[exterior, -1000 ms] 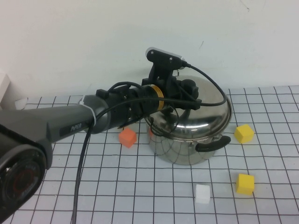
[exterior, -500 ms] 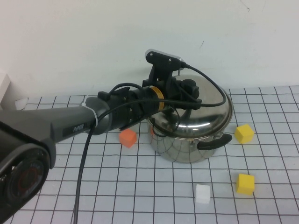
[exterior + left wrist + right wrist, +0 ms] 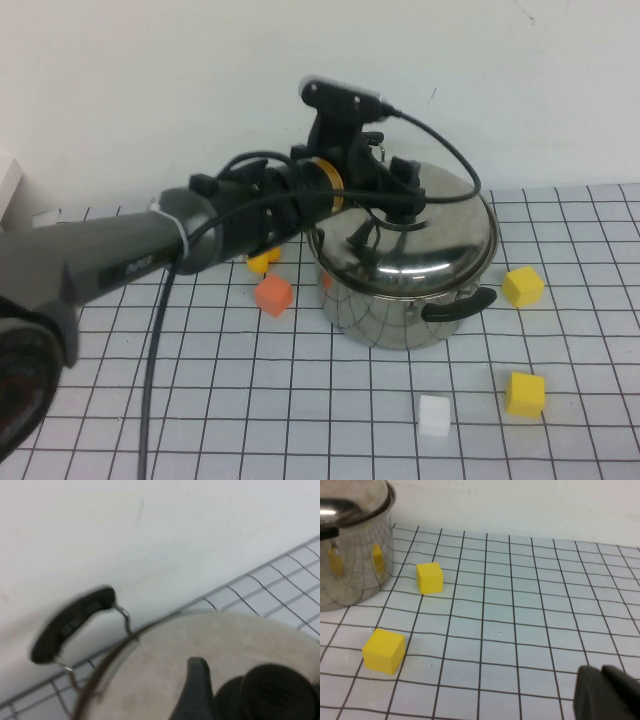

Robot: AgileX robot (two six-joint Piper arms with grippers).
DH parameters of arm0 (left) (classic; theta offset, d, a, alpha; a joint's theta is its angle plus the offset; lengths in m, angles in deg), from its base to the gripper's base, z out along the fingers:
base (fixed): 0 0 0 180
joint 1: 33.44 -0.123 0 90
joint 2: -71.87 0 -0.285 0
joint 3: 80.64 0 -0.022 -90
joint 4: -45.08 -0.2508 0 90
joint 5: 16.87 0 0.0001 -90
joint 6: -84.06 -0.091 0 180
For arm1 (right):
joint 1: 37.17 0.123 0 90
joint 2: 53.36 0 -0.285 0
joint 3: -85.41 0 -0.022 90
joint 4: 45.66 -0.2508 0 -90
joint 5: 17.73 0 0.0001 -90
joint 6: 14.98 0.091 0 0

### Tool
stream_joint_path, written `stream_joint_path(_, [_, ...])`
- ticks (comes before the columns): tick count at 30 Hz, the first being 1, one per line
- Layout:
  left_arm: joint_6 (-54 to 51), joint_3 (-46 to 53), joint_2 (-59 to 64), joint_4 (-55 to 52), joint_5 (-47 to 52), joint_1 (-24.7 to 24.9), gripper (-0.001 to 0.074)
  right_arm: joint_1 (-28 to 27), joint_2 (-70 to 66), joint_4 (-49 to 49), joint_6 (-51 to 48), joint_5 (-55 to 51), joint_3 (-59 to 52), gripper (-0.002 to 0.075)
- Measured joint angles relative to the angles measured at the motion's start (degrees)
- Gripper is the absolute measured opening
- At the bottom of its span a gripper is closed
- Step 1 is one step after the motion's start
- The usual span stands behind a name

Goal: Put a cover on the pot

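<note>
The steel pot [image 3: 400, 318] with black loop handles [image 3: 455, 305] stands on the gridded table. The domed lid [image 3: 445, 235] lies level on its rim. My left gripper [image 3: 405, 195] is over the lid's middle, around the black knob [image 3: 280, 690]. One finger [image 3: 196, 690] stands apart from the knob's cap, so the jaws look open. The far pot handle [image 3: 70, 622] and the lid [image 3: 200, 640] show in the left wrist view. My right gripper [image 3: 607, 692] is shut and empty, low over the table to the right of the pot [image 3: 350, 565], out of the high view.
An orange block [image 3: 272, 294] and a small yellow block [image 3: 263, 260] lie left of the pot. Two yellow blocks [image 3: 522, 286] [image 3: 524, 393] and a white block [image 3: 434, 414] lie to its right and front. A white wall stands close behind.
The lid is still level on the pot's rim. My left arm has shifted slightly up and to the left. A small yellow block has come into view behind the arm.
</note>
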Motion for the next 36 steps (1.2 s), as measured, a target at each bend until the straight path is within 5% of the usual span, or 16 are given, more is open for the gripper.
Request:
stream_joint_path(9, [-0.7,0.1,-11.9,-3.1,12.0,0.0,0.0363,0.0,0.0,0.0,0.0,0.0,0.0,0.0009])
stream_joint_path(17, [-0.8,0.6,-29.7,-4.7,24.2,0.0,0.0042,0.0,0.0,0.0,0.0,0.0,0.0,0.0009])
stream_joint_path(24, [0.7,7.8,-47.5,-4.9,34.6,0.0,0.0003,0.0,0.0,0.0,0.0,0.0,0.0,0.0009])
stream_joint_path(36, [11.5,36.5,-78.9,-2.7,36.8,0.0,0.0,0.0,0.0,0.0,0.0,0.0,0.0,0.0009])
